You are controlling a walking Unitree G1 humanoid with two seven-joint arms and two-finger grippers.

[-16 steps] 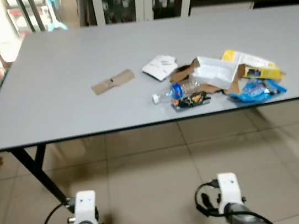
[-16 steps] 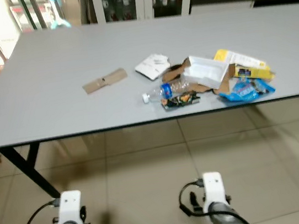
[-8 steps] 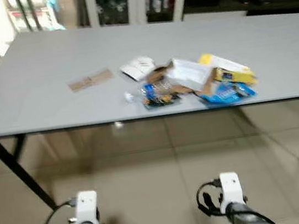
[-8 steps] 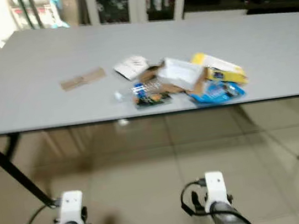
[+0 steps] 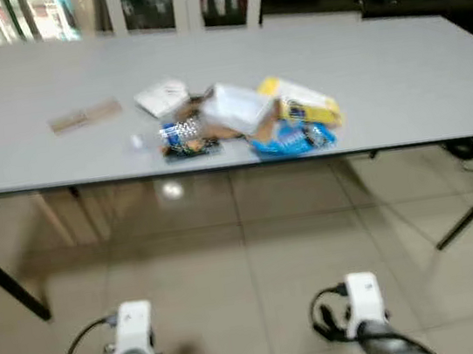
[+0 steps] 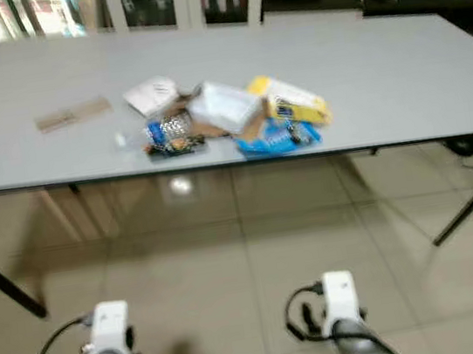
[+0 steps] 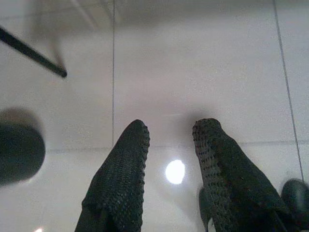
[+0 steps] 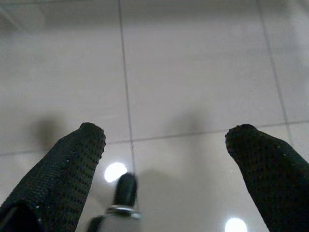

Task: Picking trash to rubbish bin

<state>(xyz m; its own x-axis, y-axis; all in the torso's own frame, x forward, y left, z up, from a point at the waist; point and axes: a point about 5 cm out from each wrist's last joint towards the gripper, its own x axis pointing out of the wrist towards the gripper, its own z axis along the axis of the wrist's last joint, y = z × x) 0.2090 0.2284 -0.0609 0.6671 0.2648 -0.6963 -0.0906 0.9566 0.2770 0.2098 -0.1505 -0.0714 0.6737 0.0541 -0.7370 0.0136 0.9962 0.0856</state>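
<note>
A heap of trash [image 5: 229, 125] is lying on the grey counter [image 5: 398, 75], close to its near edge and left of that edge's middle. In the heap, a clear plastic bottle [image 5: 169, 135] with a blue label is lying on its side at the left end, a white open carton [image 5: 235, 107] is sitting in the middle on torn brown cardboard, a yellow box [image 5: 301, 102] is lying toward the right, and a blue wrapper [image 5: 289, 140] is resting nearest the edge. A white paper packet [image 5: 163, 96] is lying just behind the bottle, and a flat strip of brown cardboard [image 5: 85, 116] is lying apart from the heap, further toward the counter's left end.

Both arms are hanging low over the tiled floor [image 5: 256, 253], well short of the counter and far below the trash. The left pincer [image 7: 169, 140] is pointing down at the floor with its fingers parted by a narrow gap, holding nothing. The right pincer [image 8: 164, 140] is also pointing at the floor tiles, its fingers spread wide and empty.
</note>
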